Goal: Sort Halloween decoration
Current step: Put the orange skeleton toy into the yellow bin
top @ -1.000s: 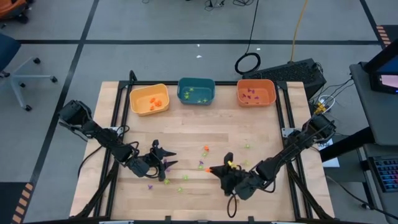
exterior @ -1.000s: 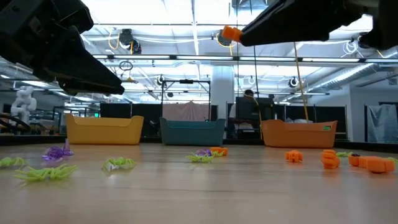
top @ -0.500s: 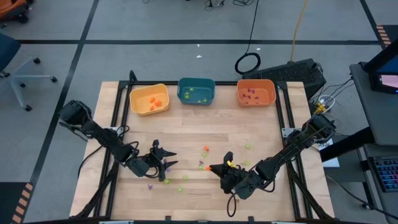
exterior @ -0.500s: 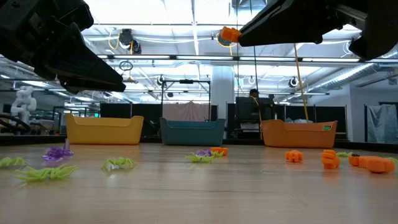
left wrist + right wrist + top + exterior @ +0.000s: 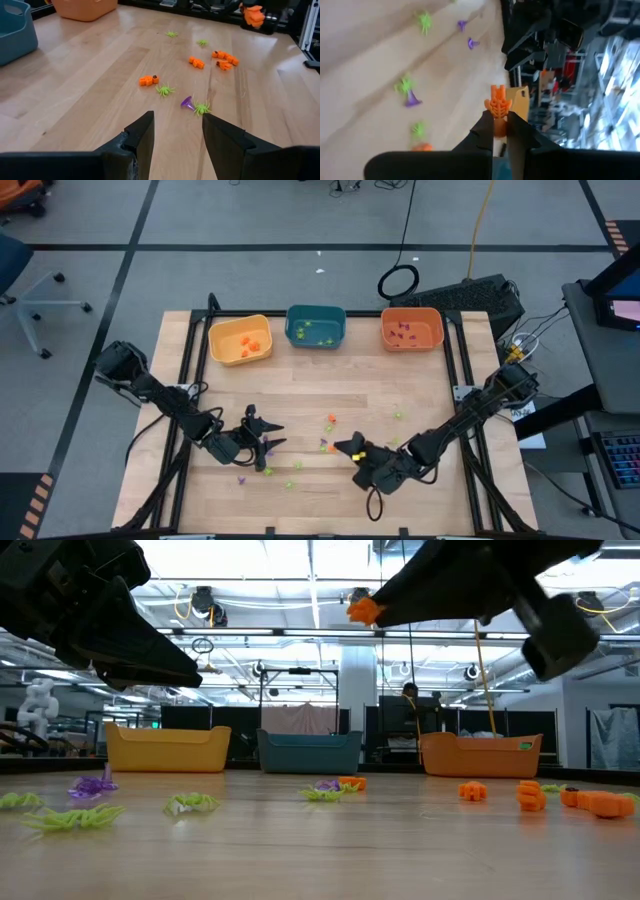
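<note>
An orange trinket [image 5: 498,106] sits pinched at the fingertips of the right gripper [image 5: 355,450], lifted clear of the wooden counter [image 5: 300,395] over its near middle, the jaws closed tight on the piece. More Halloween decoration [image 5: 192,104] lies scattered across the near half of the counter: light-green spiders, purple cones and orange pieces, some in a loose cluster between the two arms, others toward the right. The left gripper [image 5: 262,434] hangs just above the counter at near left, jaws parted and holding nothing, with a few green and purple trinkets close beside it. Along the far edge stand three bins in a row: a yellow bin [image 5: 240,340] at left with orange pieces inside, a teal bin [image 5: 316,326] in the middle with light-green ones, and an orange bin [image 5: 411,329] at right with purple ones. Beyond the counter, a person [image 5: 408,695] shows dimly in the room behind.
</note>
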Controlling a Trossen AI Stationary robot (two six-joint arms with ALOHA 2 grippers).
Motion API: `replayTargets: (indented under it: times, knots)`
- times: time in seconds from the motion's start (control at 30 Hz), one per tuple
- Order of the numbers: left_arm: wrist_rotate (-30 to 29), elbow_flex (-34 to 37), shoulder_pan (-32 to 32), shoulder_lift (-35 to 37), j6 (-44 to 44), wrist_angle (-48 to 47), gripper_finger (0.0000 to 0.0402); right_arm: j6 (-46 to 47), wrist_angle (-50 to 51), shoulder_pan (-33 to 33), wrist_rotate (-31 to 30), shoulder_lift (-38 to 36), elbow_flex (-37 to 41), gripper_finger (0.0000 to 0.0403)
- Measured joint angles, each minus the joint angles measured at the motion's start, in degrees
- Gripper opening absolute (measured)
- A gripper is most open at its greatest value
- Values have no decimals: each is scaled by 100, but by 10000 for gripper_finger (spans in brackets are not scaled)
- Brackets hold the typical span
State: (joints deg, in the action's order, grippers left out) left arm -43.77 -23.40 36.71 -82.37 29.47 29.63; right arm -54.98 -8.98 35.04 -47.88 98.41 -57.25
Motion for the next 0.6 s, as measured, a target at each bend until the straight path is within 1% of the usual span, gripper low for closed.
replayTargets:
  times: [0.17, 0.27, 0.6]
  knots:
    - [-2, 0, 0, 0, -28, 0, 166, -950, -3, -158, -7, 0, 0, 8]
    - [-4, 0, 0, 0, -27, 0, 166, -1296, -7, -235, -7, 0, 0, 8]
    - [-4, 0, 0, 0, -26, -2, 166, -1368, -25, -316, -7, 0, 0, 9]
